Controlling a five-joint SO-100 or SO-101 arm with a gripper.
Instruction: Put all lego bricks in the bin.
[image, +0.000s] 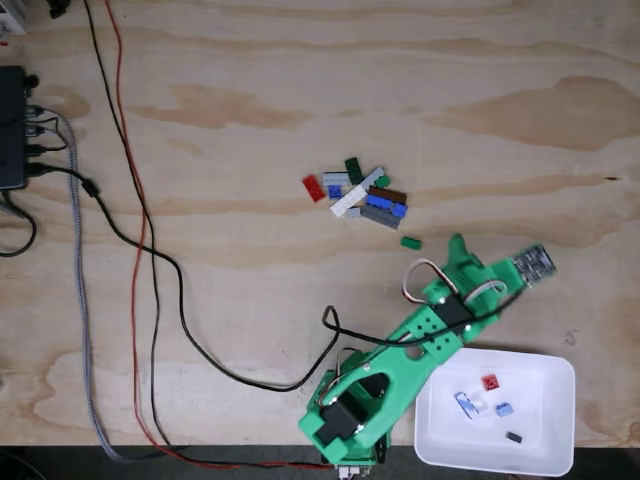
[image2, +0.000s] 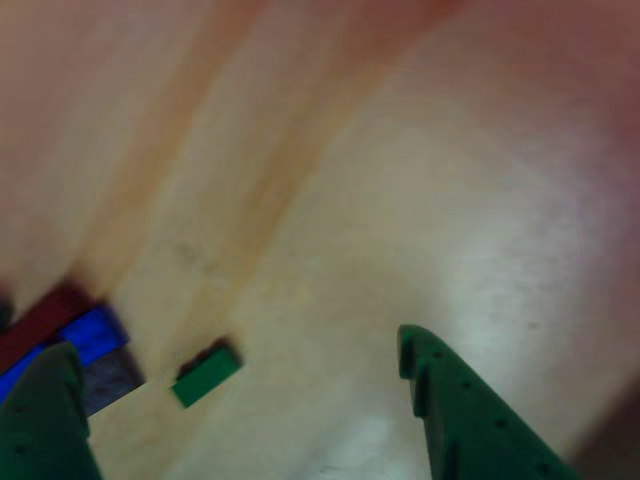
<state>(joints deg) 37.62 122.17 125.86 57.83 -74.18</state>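
The jaws hang spread and empty above the bare desk, seemingly lined up for the lone green brick lying between them, nearer the left one. Just beyond that jaw sits the pile of lego bricks; nothing blocks the way. Behind the jaws, the bin holds four bricks.

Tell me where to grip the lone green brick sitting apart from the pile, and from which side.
Grip the lone green brick across its short width, on the two long side faces, descending from straight above. It lies flat on the plywood table, clear of the pile, and the open end effector still hangs above the table.
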